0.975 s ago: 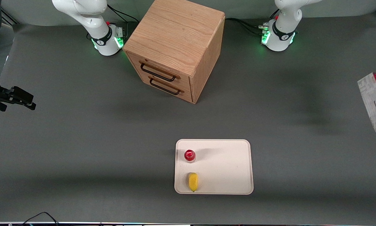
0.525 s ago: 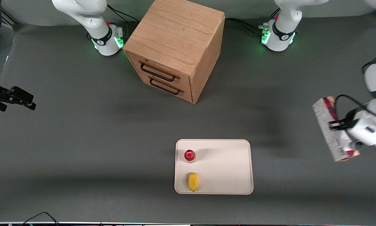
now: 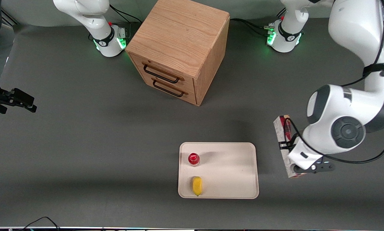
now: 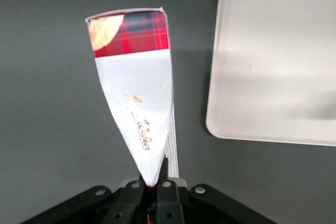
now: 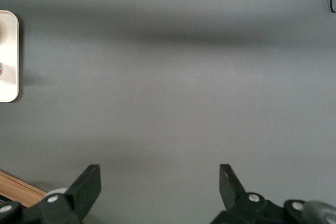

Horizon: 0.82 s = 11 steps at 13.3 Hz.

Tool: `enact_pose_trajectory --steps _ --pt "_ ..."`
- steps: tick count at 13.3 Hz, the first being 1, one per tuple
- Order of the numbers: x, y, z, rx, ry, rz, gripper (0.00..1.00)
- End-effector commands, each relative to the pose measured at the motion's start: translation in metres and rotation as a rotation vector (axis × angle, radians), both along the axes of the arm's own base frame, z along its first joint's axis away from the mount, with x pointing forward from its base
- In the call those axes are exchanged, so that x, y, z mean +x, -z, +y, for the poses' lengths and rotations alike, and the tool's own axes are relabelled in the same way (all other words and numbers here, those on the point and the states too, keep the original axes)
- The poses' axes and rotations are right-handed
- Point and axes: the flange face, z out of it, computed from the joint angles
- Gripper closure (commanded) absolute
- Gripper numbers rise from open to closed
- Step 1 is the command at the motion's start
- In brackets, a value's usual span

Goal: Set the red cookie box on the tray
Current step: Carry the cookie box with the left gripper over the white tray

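Cream-white rectangular tray (image 3: 233, 173) with a low rim lies near the table's (image 3: 82, 144) front edge, carrying a yellow wedge-shaped item (image 3: 197, 185) and a small red-capped bottle (image 3: 193, 158). Beside the tray, toward the working arm's end, the gripper (image 4: 156, 182) pinches the thin red plaid cookie box (image 3: 281, 141) between its fingers, held above the table. Farthest stands a wooden two-drawer cabinet (image 3: 179, 48).

**Left arm bent over the table, gripper clamped**

White left arm (image 3: 355, 86) folds down from its base, elbow high, wrist low. Black two-finger gripper (image 4: 156, 178) hangs above the table, fingers (image 4: 167, 170) pinched on the thin red plaid cookie box (image 4: 137, 93).
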Motion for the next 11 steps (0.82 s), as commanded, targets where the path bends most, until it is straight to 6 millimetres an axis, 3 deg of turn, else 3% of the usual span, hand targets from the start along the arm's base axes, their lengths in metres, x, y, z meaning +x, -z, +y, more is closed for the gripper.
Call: enact_pose_trajectory --steps 1,7,11 --pt "0.009 0.018 -0.038 -0.006 0.017 -0.038 1.0" --pt "0.018 0.065 -0.102 -0.026 0.09 -0.089 1.0" --pt "0.031 0.1 -0.108 -0.013 0.097 -0.118 1.0"
